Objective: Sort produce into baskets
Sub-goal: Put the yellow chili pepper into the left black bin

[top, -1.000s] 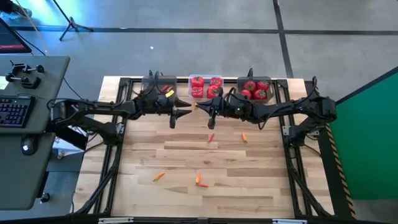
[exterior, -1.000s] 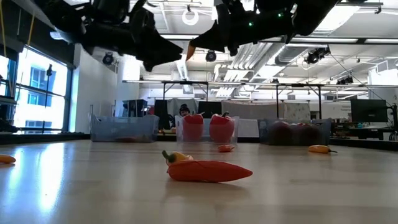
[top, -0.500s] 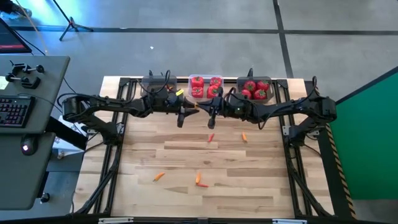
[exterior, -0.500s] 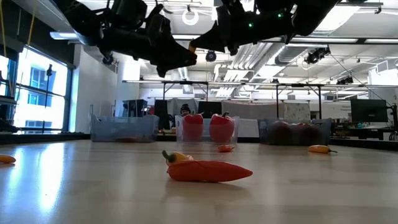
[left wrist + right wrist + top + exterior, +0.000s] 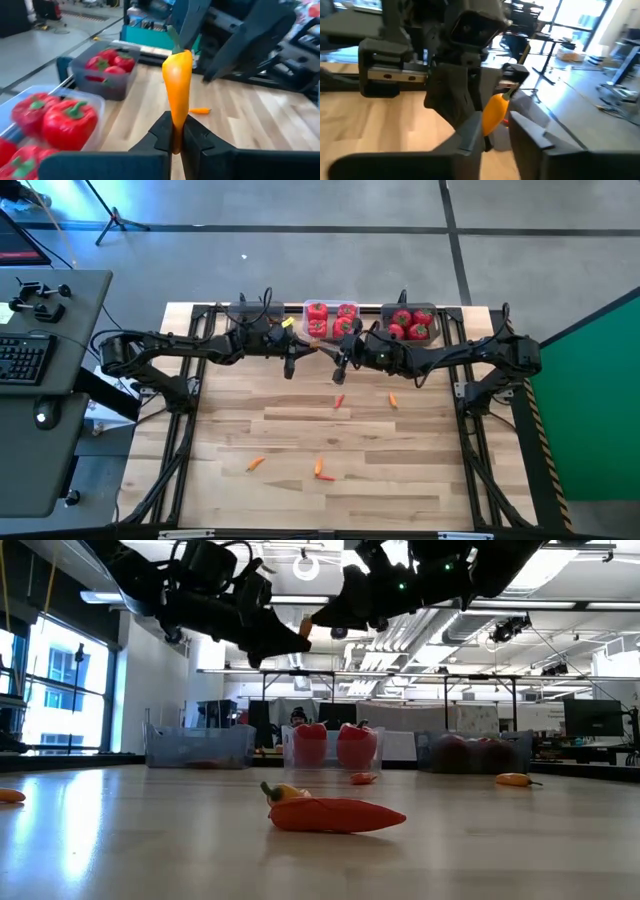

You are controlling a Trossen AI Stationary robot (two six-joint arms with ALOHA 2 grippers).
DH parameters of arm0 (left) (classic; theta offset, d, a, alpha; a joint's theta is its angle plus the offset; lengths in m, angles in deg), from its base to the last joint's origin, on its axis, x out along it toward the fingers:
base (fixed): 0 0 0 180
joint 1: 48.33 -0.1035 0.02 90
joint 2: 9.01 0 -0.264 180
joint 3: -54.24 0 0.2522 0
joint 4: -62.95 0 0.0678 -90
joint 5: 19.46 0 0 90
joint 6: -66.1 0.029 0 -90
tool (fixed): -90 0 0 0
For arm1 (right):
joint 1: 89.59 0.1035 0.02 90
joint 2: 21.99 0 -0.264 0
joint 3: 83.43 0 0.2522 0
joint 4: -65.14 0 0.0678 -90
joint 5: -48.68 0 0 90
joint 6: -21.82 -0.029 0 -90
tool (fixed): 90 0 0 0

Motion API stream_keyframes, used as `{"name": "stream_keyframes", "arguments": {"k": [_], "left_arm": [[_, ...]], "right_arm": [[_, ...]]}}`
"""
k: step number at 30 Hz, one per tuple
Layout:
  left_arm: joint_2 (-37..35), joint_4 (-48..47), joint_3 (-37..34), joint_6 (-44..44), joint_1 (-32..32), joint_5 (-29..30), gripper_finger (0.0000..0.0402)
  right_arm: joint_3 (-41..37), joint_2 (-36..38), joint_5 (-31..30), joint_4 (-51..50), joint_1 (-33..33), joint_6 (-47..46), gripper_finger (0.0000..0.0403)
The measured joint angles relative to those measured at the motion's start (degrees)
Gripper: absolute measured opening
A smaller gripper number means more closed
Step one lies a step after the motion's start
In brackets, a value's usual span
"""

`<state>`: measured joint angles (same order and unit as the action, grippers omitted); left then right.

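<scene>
I see my left claw (image 5: 176,137) clamped on the orange pepper (image 5: 178,82), held in the air near the clear basket (image 5: 331,319) at the counter's (image 5: 300,450) twelve o'clock edge. My right claw (image 5: 495,131), fingers apart, flanks that pepper.

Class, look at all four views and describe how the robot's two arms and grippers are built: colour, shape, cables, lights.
Both arms are black and made of slim jointed segments. The left gripper has two dark, blocky fingers with stepped, angular inner faces. The right gripper has flat grey-black fingers with bevelled edges. Loose black cables loop above the left arm, and small green lights glow on the right arm.
</scene>
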<state>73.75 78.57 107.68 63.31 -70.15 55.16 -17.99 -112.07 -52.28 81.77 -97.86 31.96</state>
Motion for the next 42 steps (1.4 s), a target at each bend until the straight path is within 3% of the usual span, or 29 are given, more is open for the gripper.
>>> {"name": "stream_keyframes", "arguments": {"k": [7,15,20,25,31,42], "left_arm": [[-1.36,-6.65,0.0,1.55,-3.61,1.26,0.0003],[-4.64,-26.81,0.0,-4.06,-15.96,15.33,0.0003],[-4.09,-31.21,-0.01,-1.29,-24.05,14.7,0.0003],[-2.25,-33.2,1.02,1.19,-29.09,7.82,0.0003],[0.29,-33.84,2.83,3.86,-30.05,6.69,0.0015],[3.15,-33.77,2.91,5.04,-30.01,6.93,0.0093]], "right_arm": [[0.0,0.0,-5.26,-0.52,-0.12,0.42,0.0178],[0.0,0.0,-5.36,-7.44,-1.52,-4.46,0.0192],[0.0,0.0,-4.92,-9.26,-2.32,-7.13,0.0187],[0.0,0.0,-4.61,-8.91,-2.3,-6.27,0.0186],[0.0,0.0,-3.03,-8.8,-3.05,-7.92,0.0186],[0.0,0.0,-2.47,-8.8,-3.02,-8.43,0.0186]]}}
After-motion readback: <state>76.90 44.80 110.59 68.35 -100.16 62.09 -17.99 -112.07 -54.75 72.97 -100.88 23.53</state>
